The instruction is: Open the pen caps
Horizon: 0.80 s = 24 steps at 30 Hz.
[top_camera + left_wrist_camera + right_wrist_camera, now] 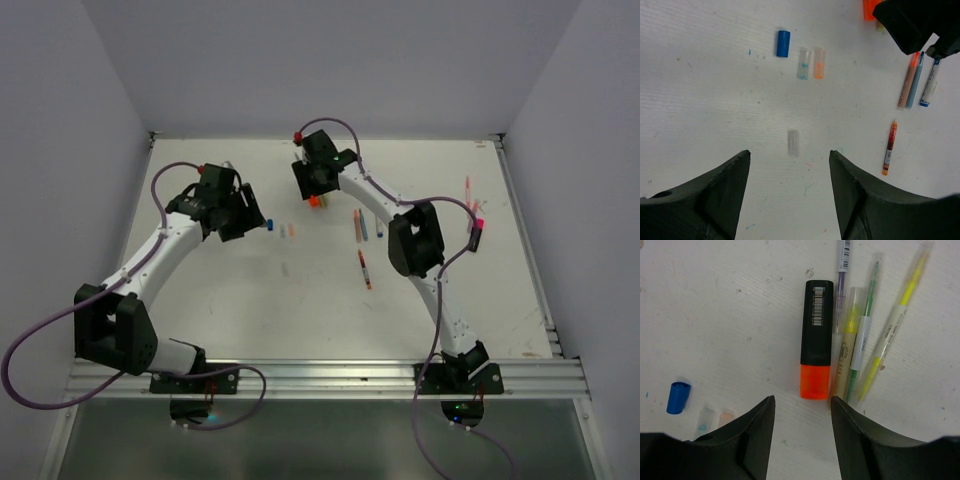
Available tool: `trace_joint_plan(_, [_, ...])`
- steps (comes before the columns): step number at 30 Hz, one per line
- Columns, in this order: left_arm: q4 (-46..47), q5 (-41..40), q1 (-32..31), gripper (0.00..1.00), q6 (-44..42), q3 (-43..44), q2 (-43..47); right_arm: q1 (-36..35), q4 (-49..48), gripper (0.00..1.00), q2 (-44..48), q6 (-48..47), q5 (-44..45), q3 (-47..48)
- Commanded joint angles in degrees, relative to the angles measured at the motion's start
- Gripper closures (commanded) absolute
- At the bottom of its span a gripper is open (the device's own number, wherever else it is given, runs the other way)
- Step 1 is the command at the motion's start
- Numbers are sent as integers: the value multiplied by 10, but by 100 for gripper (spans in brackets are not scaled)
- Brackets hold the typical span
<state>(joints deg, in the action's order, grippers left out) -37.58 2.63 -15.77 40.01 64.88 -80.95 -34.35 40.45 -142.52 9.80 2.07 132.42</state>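
Note:
A black highlighter [816,325] with an orange cap [815,381] lies just ahead of my right gripper [801,400], which is open and empty above the table; the cap also shows in the top view [314,201]. Beside it lie slim pens, one with a yellow-green cap [854,310]. A loose blue cap [783,43] and two clear caps, tinted blue [803,63] and orange [819,63], lie ahead of my left gripper [789,155], which is open and empty. A clear cap [793,143] lies just ahead of its fingertips.
Three uncapped pens [915,80] lie side by side at the right, and a red pen [889,147] lies nearer. In the top view a pink-capped highlighter [477,232] and pink pens [468,190] lie far right. Grey walls enclose the table [250,320].

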Motion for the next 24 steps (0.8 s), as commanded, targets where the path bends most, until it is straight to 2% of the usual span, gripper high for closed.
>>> trace_joint_plan(1, [10, -10, 4, 32, 12, -11, 29, -7, -27, 48, -8, -8, 20, 27])
trace_joint_plan(24, [10, -1, 4, 32, 0, -20, 39, -17, -25, 52, -36, -1, 50, 16])
